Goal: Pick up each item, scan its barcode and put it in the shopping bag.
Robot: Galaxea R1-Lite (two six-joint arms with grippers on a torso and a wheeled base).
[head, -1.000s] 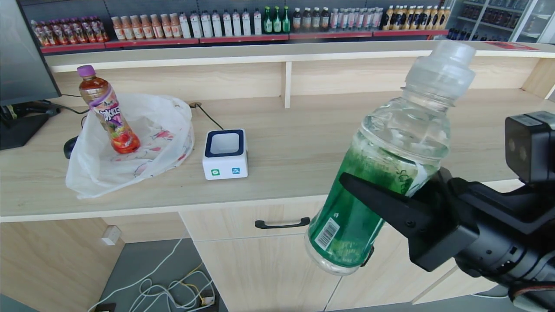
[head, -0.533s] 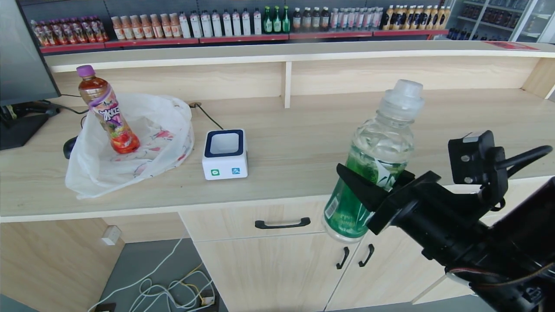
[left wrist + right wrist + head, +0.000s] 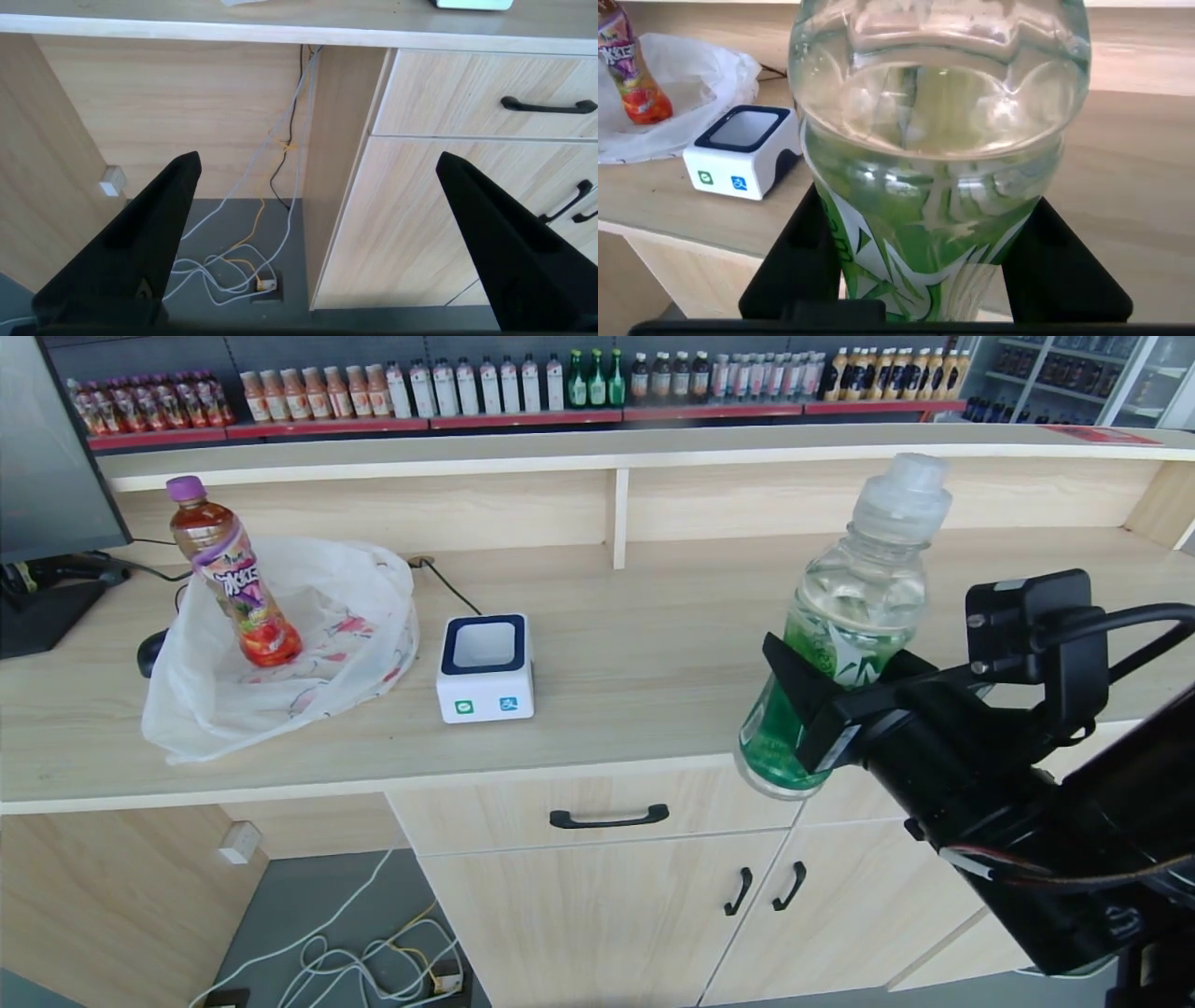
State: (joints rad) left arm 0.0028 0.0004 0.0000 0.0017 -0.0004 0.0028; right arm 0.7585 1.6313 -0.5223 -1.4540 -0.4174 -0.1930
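Counter (image 3: 635,663): light wood, w/ drawers and doors below; bag, scanner and tea bottle are carried on its left half.
Shelf (image 3: 523,420): seen behind counter, lined w/ rows of drinks.
Bag (image 3: 215,709): white plastic, laid open and crumpled at counter's left, just beside scanner.
R gripper (image 3: 826,695): held in the air at counter's front edge, right side; fingers are clamped on green bottle's lower half, one each side (image 3: 929,271).
L gripper (image 3: 318,161): held low, below counter top, facing the cabinet front; fingers are spread wide, nothing between them.
Green bottle (image 3: 854,607): gripped by R gripper, near upright w/ slight tilt, clear cap up, green label, clear liquid (image 3: 934,187); well apart from scanner and bag.
Tea bottle (image 3: 233,574): purple cap, stood leaning on the bag's open plastic (image 3: 631,70).
Scanner (image 3: 485,667): small white box w/ dark-rimmed window up, set between bag and green bottle (image 3: 743,154).
Cables (image 3: 243,271): white, coiled on floor under counter.
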